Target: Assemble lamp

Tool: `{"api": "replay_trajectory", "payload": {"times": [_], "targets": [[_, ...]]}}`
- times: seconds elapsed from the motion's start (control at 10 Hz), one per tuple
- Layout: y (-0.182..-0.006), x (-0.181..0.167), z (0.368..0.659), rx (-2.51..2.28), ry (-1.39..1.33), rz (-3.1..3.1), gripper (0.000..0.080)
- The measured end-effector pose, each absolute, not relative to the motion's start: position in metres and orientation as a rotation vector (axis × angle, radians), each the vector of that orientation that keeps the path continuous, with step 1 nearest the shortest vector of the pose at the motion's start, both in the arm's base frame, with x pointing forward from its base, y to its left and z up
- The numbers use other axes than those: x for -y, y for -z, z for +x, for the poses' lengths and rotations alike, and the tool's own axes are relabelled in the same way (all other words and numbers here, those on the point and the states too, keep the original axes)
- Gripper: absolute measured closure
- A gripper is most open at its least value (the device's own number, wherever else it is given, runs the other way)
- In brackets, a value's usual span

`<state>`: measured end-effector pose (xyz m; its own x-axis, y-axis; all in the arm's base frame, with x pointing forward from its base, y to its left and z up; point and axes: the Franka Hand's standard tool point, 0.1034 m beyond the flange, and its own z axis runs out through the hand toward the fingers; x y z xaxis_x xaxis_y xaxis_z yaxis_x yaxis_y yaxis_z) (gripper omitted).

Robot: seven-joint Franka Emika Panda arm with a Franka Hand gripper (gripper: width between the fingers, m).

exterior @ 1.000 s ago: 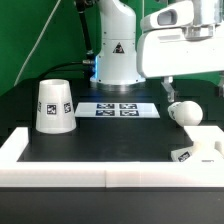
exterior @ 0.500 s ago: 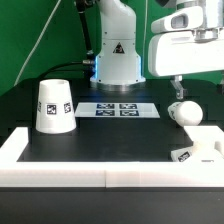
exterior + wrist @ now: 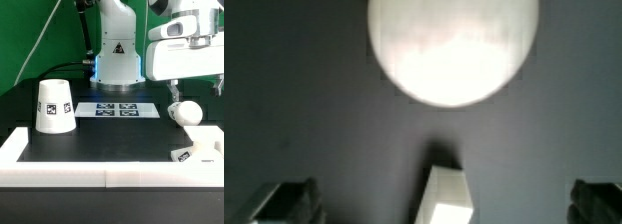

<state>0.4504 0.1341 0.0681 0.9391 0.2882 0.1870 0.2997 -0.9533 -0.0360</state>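
The white cone shade (image 3: 55, 105) stands mouth down at the exterior view's left. The round bulb (image 3: 183, 112) lies on the black table at the right, and the low sloped base (image 3: 198, 146) sits just in front of it by the white border. My gripper (image 3: 172, 88) hangs just above the bulb, open and empty. In the wrist view the bulb (image 3: 452, 50) is a bright blurred oval ahead of my gripper (image 3: 441, 205), whose dark fingertips (image 3: 283, 203) stand wide apart. A narrow white piece (image 3: 448, 195) shows between them; I cannot tell what it is.
The marker board (image 3: 119, 109) lies flat at the table's middle back. A raised white border (image 3: 70, 172) runs along the front and sides of the black table. The arm's base (image 3: 118, 55) stands behind the marker board.
My hand has shifted a little toward the exterior view's right above the bulb. The bulb, base and shade have not moved.
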Motion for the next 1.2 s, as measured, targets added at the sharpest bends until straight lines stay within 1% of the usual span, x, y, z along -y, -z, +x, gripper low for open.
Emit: {"api": "replay_trajectory", "payload": {"times": [0.1,0.2,0.6,0.7,0.9,1.2], "targets": [[-0.061,-0.137,0.443,0.543,0.28,-3.019,0.0101],[-0.059,-0.142,0.44,0.563,0.272,-3.014,0.0101],[-0.058,-0.142,0.439,0.561,0.212,-3.02,0.0101],[-0.056,-0.142,0.433,0.515,0.098,-3.037,0.0101],[-0.057,-0.149,0.432,0.478,-0.156,-3.049,0.0101],[-0.058,-0.138,0.433,0.457,-0.489,-3.03,0.0101]]}}
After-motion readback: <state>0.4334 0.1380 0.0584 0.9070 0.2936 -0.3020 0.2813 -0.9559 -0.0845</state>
